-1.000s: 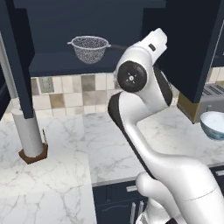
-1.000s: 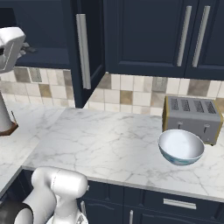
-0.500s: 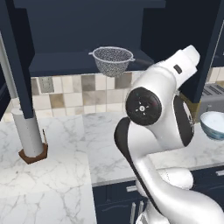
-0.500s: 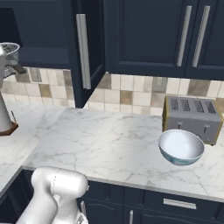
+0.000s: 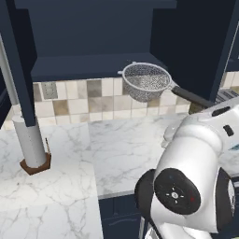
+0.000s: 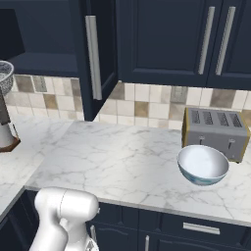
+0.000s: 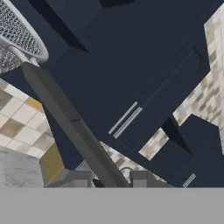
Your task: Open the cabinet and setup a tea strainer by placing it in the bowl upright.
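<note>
Fingers (image 7: 74,178) clamp the tea strainer (image 5: 147,81) by its handle, mid-transfer from the open cabinet (image 6: 100,49). Next: carry it to the bowl (image 6: 203,165), well apart, and lower it upright.

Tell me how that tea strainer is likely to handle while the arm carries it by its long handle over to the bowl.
The tea strainer looks stiff: its basket stays in line with the handle although the gripper holds only the far end. Being open wire mesh, it is probably light. Held so far from the basket, it may twist or droop if the grip slips. Its rounded bottom could rock once inside the bowl.
</note>
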Tool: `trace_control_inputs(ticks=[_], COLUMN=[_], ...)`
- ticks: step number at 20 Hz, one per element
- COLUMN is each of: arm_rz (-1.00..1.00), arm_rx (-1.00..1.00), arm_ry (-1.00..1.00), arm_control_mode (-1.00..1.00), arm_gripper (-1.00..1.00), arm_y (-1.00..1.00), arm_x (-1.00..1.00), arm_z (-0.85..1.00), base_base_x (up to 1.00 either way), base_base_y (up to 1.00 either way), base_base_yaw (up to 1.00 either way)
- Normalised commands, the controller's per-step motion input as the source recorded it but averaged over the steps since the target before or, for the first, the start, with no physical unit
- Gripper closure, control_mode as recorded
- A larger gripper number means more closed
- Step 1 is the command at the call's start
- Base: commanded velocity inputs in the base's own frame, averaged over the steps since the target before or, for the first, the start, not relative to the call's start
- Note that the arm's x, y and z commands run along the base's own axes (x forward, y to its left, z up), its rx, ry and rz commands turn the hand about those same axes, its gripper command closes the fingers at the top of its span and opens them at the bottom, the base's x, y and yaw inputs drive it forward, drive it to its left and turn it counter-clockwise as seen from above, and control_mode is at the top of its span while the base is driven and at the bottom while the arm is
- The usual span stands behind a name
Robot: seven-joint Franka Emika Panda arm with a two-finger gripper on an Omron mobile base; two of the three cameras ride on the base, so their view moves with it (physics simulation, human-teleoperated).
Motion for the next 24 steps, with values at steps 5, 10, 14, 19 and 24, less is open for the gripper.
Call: trace_control_inputs(ticks=[5,10,14,19,24], arm_rz=[0.00,0.00,0.00,0.00,0.00], arm_rx=[0.01,0.00,0.00,0.00,0.00], arm_ry=[-0.07,0.02,0.09,0.12,0.04], arm_control_mode=[-1.00,-1.00,-1.00,-1.00,-1.00], arm_gripper=[1.00,1.00,1.00,1.00,1.00], arm_y=[-0.34,-0.40,-0.29,-0.07,0.00], arm_x=[-0.80,-0.44,-0.29,-0.02,0.00], arm_z=[-0.15,-0.19,-0.29,-0.40,-0.06], base_base_x=[0.00,0.00,0.00,0.00,0.00], base_base_y=[0.00,0.00,0.00,0.00,0.00], base_base_yaw=[0.00,0.00,0.00,0.00,0.00])
